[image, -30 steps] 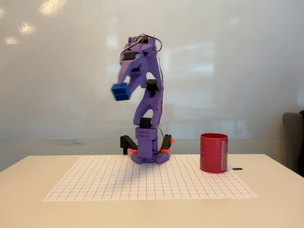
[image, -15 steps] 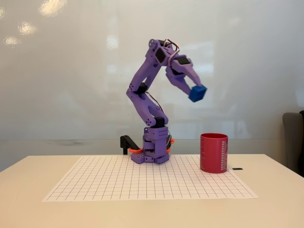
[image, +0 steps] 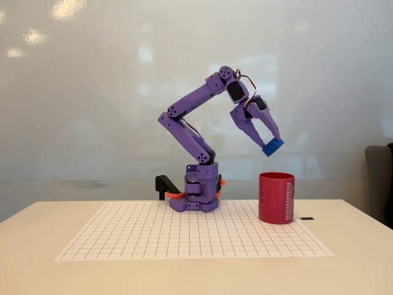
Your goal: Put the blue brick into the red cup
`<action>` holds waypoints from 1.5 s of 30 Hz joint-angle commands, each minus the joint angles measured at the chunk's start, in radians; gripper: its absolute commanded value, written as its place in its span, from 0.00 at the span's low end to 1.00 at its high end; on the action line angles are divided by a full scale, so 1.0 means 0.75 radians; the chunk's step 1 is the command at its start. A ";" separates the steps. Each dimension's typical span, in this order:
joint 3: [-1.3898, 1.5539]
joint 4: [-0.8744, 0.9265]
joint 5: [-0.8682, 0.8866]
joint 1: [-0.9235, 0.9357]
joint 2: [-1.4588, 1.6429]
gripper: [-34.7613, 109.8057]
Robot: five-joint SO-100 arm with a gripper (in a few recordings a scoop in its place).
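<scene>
Claw grips blue brick (tips hidden); above red cup.

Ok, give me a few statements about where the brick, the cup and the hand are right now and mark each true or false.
1. The hand holds the blue brick in the air. True.
2. The blue brick is already inside the red cup. False: it hangs above the cup, clear of the rim.
3. The red cup stands upright. True.
4. The cup stands left of the arm's base in the fixed view. False: it stands to the right.
5. The cup sits on the grid sheet's right part. True.
</scene>
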 commanded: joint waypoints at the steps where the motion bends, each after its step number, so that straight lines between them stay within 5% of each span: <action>1: 0.012 -0.051 0.018 -0.027 -0.037 0.24; 14: 0.033 -0.090 0.053 0.035 -0.084 0.24; 19: 0.086 -0.072 0.067 0.047 -0.059 0.59; 21: 0.098 -0.070 0.076 0.045 -0.053 0.63; 33: 0.104 -0.065 0.061 0.049 -0.049 0.63; 34: 0.104 -0.065 0.057 0.049 -0.049 0.59; 36: 0.088 -0.074 0.010 0.047 -0.053 0.29; 37: 0.078 -0.059 0.037 0.053 -0.059 0.24; 45: 0.084 -0.057 0.045 0.072 -0.059 0.24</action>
